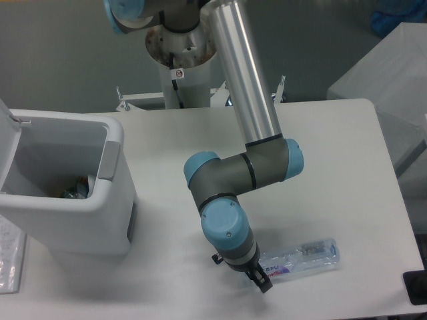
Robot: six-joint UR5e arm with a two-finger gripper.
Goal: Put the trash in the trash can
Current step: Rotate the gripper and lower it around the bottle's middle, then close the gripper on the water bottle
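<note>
A clear plastic bottle (pixel 303 257) with a blue-pink label lies on its side on the white table near the front edge. My gripper (pixel 260 280) is down at the bottle's left, cap end. Only one dark finger (pixel 264 285) shows in front of the bottle; the other finger shows at the wrist's left, and the wrist hides the cap and the gap between the fingers. The white trash can (pixel 100 220) stands at the left with its lid up. A crumpled wrapper with green bits (pixel 75 189) lies inside it.
The robot's base column (pixel 181 53) rises at the table's back middle. A flat white object (pixel 10 257) lies left of the trash can. A grey block (pixel 387 73) stands beyond the table's right edge, and a dark item (pixel 417 287) sits at the front right corner.
</note>
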